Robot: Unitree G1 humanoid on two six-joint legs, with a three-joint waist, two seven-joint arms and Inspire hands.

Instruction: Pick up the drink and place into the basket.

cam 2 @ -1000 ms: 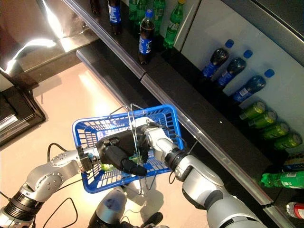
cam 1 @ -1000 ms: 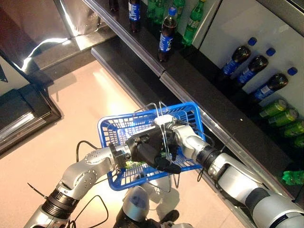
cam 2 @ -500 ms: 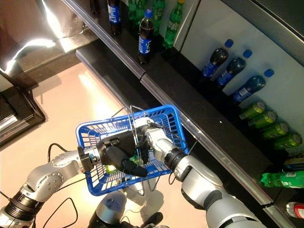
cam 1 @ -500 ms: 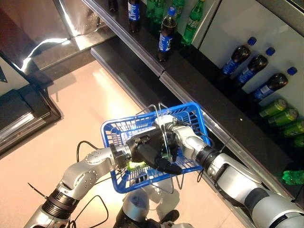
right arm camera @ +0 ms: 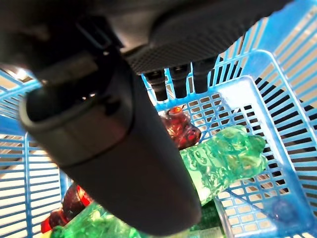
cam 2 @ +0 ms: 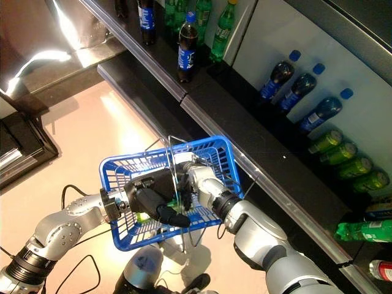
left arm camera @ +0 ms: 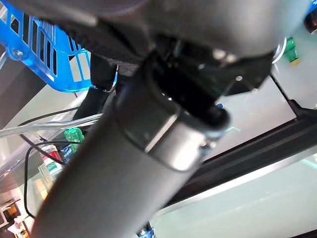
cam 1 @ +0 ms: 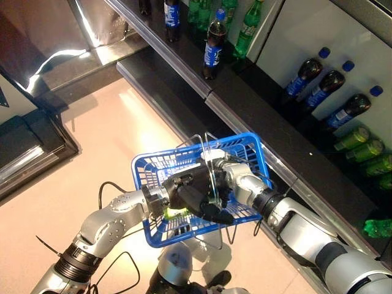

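The left robot hand (cam 1: pixel 190 195) sat nearest, its dark bulk at the wire handle (cam 1: pixel 211 174) of the blue basket (cam 1: pixel 147 168); whether its fingers were curled round the handle could not be told. The basket hung above the pale floor (cam 1: pixel 104 128). The right robot hand (right arm camera: pixel 173 79) reached down inside it, its fingers relaxed and gripping nothing, just above the load. On the basket's mesh bottom lay a green bottle (right arm camera: pixel 225 158), on its side and free of the fingers, with a dark red bottle (right arm camera: pixel 178 130) touching it and further green and red bottles beside. Beyond the basket ran a dark shelf (cam 1: pixel 245 104), where an upright cola bottle (cam 1: pixel 212 52) stood near green bottles (cam 1: pixel 248 27). Farther right, more cola bottles (cam 1: pixel 334 92) and green cans (cam 1: pixel 361 147) lay in rows.
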